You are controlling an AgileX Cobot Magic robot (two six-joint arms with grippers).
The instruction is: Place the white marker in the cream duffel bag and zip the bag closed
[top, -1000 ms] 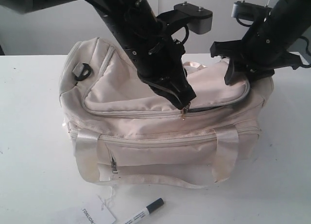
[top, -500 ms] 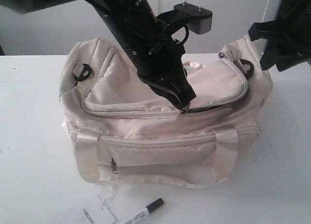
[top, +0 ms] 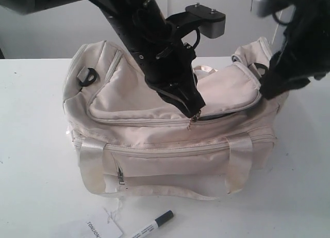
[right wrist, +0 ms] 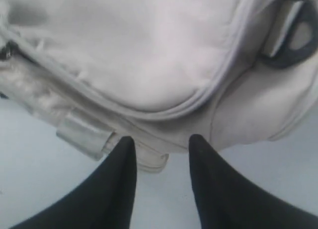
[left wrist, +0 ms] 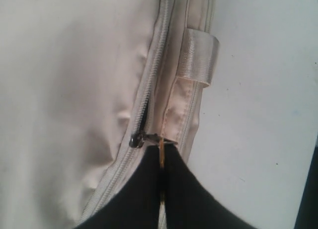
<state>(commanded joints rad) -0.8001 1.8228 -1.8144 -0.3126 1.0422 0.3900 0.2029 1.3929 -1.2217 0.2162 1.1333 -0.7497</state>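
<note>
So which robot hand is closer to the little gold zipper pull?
Left. The left gripper pinches the zipper pull on the cream duffel bag; the right gripper hangs open by the bag's end.

White paper tag (top: 97, 229), "TONLION" (printed sideways), white marker (top: 153, 225) print illegible

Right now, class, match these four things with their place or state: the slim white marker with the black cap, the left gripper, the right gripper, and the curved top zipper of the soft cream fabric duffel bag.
Column 1
1. white marker
2. left gripper
3. right gripper
4. top zipper of the cream duffel bag

Column 2
A. open, holding nothing
B. partly unzipped, with a dark gap showing
C. lying on the white table in front of the bag
D. shut on the gold zipper pull

Pairs: 1-C, 2-D, 3-A, 4-B
</note>
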